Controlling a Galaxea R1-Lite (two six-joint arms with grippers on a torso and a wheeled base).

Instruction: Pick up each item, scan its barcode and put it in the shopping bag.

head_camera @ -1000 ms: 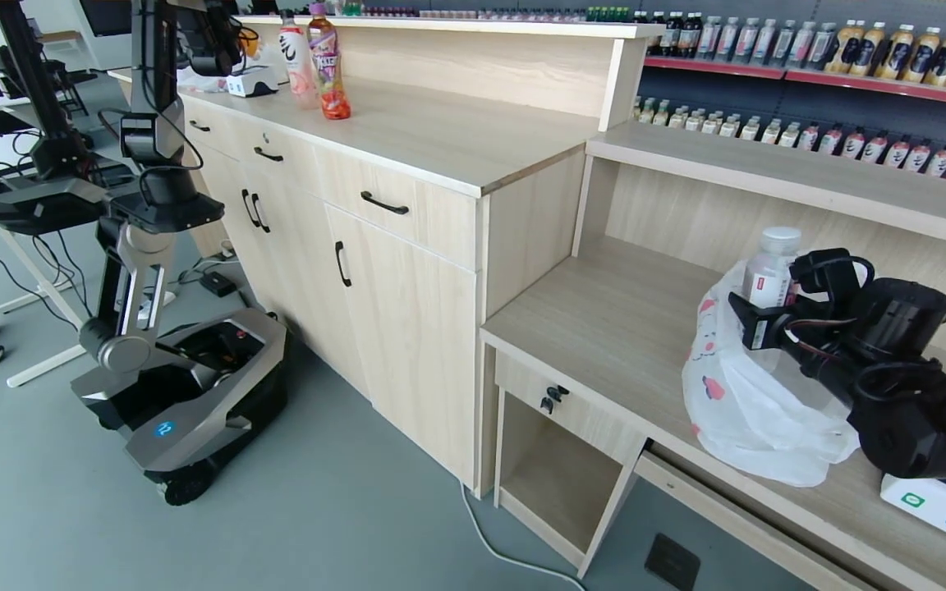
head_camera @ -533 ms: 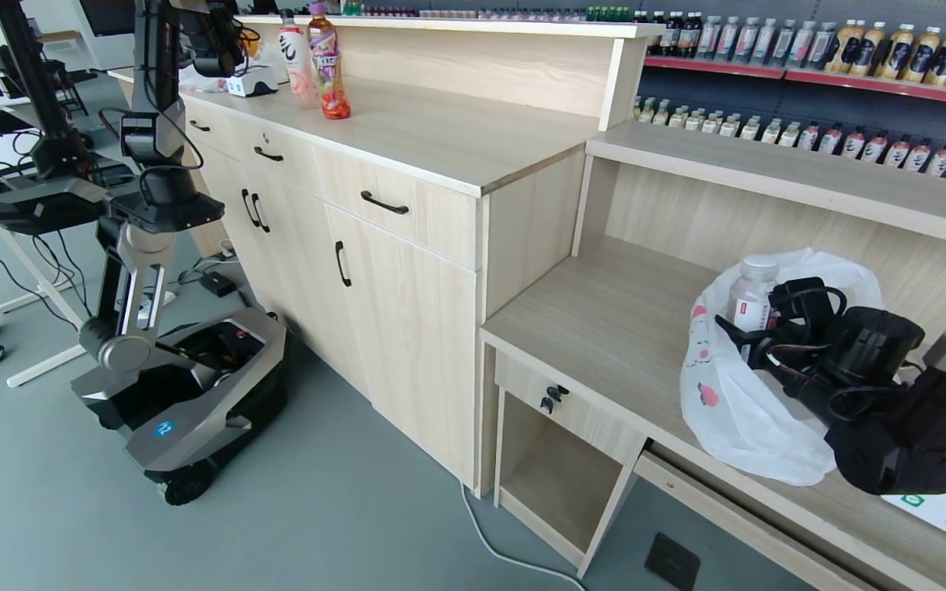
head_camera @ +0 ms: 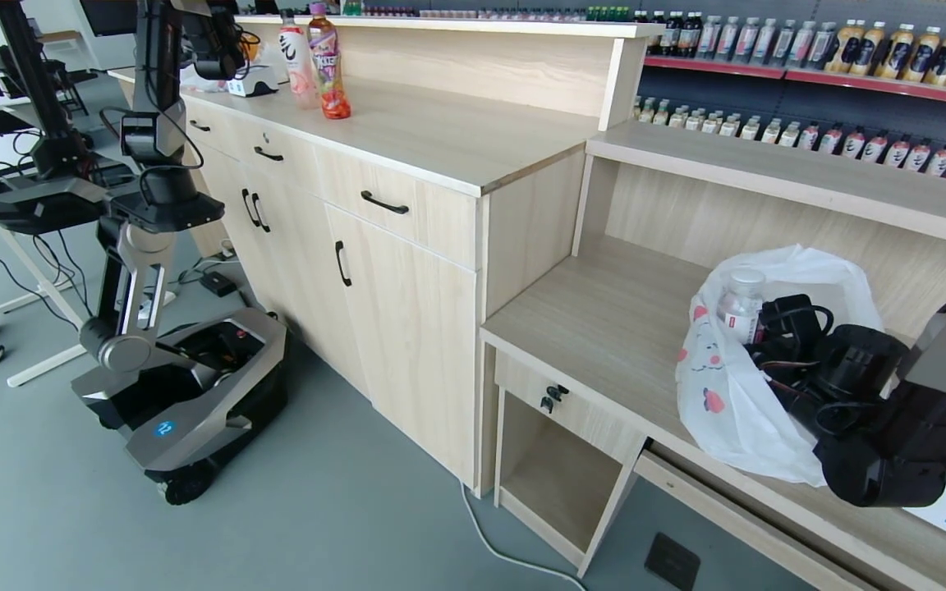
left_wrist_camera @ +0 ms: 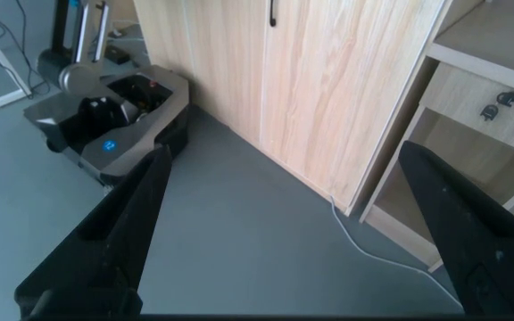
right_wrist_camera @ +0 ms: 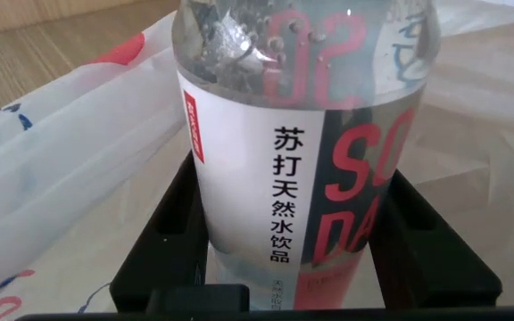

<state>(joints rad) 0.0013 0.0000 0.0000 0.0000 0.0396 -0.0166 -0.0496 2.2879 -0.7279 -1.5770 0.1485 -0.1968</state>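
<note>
R pincer (head_camera: 752,327) clenched on soda bottle (head_camera: 738,302), held upright inside shopping bag (head_camera: 736,402) mouth on bench (head_camera: 604,320), prob so it lands standing; L pincer (left_wrist_camera: 279,223) released, idle over floor (left_wrist_camera: 239,214).

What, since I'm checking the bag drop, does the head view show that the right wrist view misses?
Only the head view: the taller counter with two drink bottles, stocked shelves behind, and another robot on the floor. Only the right wrist view: the label of the soda bottle up close, bubbles inside it, and the right hand shut on it from both sides. Both: that bottle in the open white shopping bag.
</note>
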